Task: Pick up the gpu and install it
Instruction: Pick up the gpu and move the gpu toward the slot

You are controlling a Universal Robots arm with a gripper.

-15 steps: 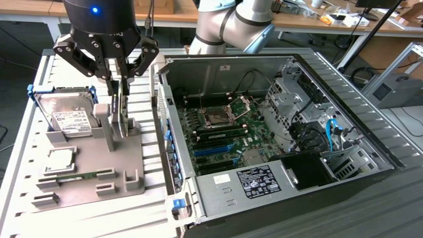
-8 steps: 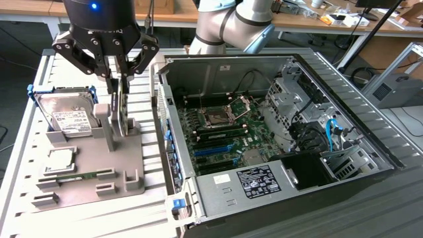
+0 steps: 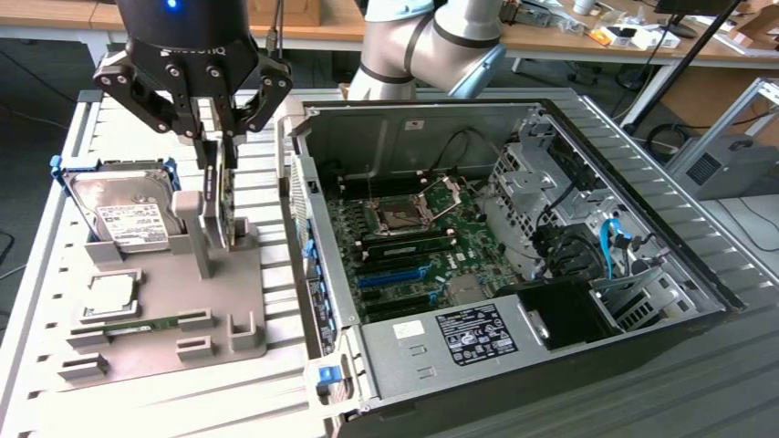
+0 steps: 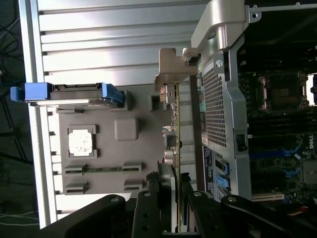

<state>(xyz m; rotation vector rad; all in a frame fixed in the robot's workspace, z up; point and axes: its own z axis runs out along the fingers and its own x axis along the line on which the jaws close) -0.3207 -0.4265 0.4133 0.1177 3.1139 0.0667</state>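
Three other parts share the gray fixture (image 3: pixel 159 351) at the exterior view's left: a hard drive (image 3: pixel 122 205) standing in a blue caddy at the far end, and nearer us a processor chip (image 3: pixel 108 294) and a RAM stick (image 3: pixel 134 322) lying flat. To their right, we see the gpu (image 3: pixel 224 187) upright on its edge between the fixture's posts. Directly above it hangs the black gripper (image 3: pixel 217 151), its fingers (image 4: pixel 166 203) closed on the board's top edge, one on each side, pinching it. Just to the right lies the open computer case (image 3: pixel 414 123), motherboard (image 3: pixel 414 246) exposed and the labelled power supply (image 3: pixel 457 342) at its near end. The card sits outside the case, in the fixture.
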